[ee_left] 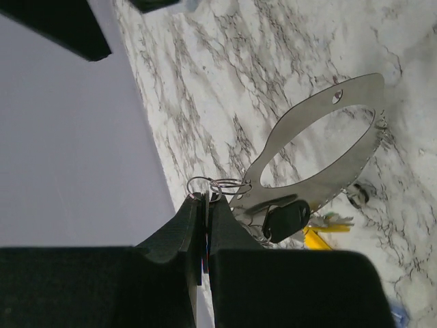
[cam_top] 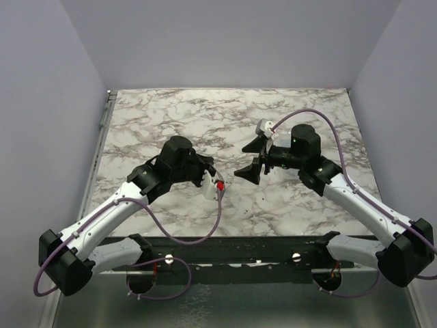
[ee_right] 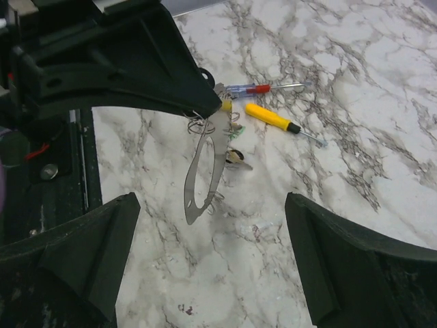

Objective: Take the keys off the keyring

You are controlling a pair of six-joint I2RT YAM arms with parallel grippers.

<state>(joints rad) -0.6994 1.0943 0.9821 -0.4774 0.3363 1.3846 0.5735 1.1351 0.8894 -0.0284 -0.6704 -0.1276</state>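
surface [cam_top: 171, 116]: marbled, walled in grey | left hand [cam_top: 215, 186]: set over mid-surface, a small red spot [cam_top: 220, 184] seen at its tip | right hand [cam_top: 240, 161]: jaws spread wide, pointed at the left hand, set apart from it | purple cables [cam_top: 321, 116]: looped along both arms

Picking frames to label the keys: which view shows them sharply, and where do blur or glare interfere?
Left wrist: black key clear, metal plate bright but not blown out, left gripper a dark mass. Right wrist: plate foreshortened, keys small, right gripper dark. Top external: even light, keys too small to make out.
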